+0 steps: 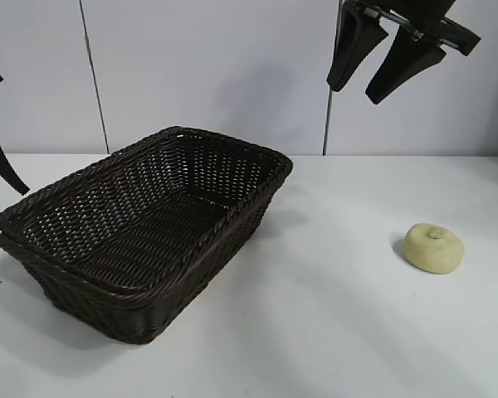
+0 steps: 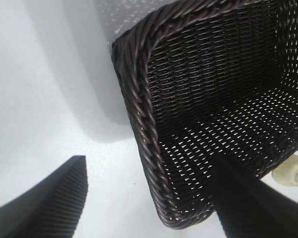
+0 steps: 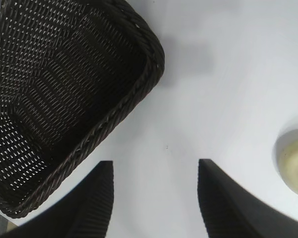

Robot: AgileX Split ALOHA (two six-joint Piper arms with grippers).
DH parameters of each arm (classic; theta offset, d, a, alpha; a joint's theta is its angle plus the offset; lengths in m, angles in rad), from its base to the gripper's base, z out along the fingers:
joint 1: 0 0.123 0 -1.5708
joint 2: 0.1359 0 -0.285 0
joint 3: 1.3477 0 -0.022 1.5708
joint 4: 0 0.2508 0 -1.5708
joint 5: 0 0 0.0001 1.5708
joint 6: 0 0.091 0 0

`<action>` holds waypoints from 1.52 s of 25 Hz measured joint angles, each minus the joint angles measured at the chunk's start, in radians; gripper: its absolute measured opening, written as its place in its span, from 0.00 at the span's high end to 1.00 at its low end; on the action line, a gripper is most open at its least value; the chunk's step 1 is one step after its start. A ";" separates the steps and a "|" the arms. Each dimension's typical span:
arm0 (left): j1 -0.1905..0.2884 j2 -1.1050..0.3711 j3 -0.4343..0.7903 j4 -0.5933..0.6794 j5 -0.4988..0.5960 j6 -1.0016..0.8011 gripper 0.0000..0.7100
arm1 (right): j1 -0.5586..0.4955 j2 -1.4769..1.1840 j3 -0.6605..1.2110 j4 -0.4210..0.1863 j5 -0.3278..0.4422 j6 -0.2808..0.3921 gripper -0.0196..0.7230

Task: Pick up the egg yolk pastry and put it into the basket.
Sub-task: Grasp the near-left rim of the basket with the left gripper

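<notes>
Right gripper (image 1: 357, 83): we see its fingers spread, empty, high above the table (image 1: 332, 315).
Left gripper (image 2: 149, 203): spread, empty, at the basket's (image 1: 141, 224) left end.
Pastry (image 1: 434, 248): on the table, right of the basket.

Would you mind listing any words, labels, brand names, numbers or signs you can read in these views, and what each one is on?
There is no readable text in any view.
The basket is plain dark wicker with no tag or label showing.
The egg yolk pastry has only a small nub on top, no stamp or print.
The table and the wall behind carry no markings, and neither do the gripper fingers.
</notes>
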 joint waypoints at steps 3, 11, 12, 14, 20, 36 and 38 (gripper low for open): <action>0.000 0.000 0.000 0.000 0.000 0.000 0.29 | 0.000 0.000 0.000 0.000 -0.001 0.000 0.46; 0.000 0.000 0.000 0.000 -0.013 -0.026 0.29 | 0.000 0.000 0.000 0.000 -0.006 0.000 0.46; 0.000 0.000 0.000 0.000 -0.018 -0.029 0.29 | 0.000 0.000 0.000 0.000 -0.007 0.000 0.46; 0.000 0.000 0.000 0.000 -0.023 -0.031 0.29 | 0.000 0.000 0.000 0.000 -0.007 0.000 0.46; -0.006 0.012 0.000 0.000 -0.030 -0.034 0.29 | 0.000 0.000 0.000 0.000 -0.008 0.000 0.46; -0.102 0.318 0.000 -0.005 -0.210 -0.074 0.29 | 0.000 0.000 0.000 0.000 -0.009 0.000 0.46; -0.102 0.347 0.000 -0.005 -0.225 -0.075 0.29 | 0.000 0.000 0.000 0.000 -0.009 0.000 0.46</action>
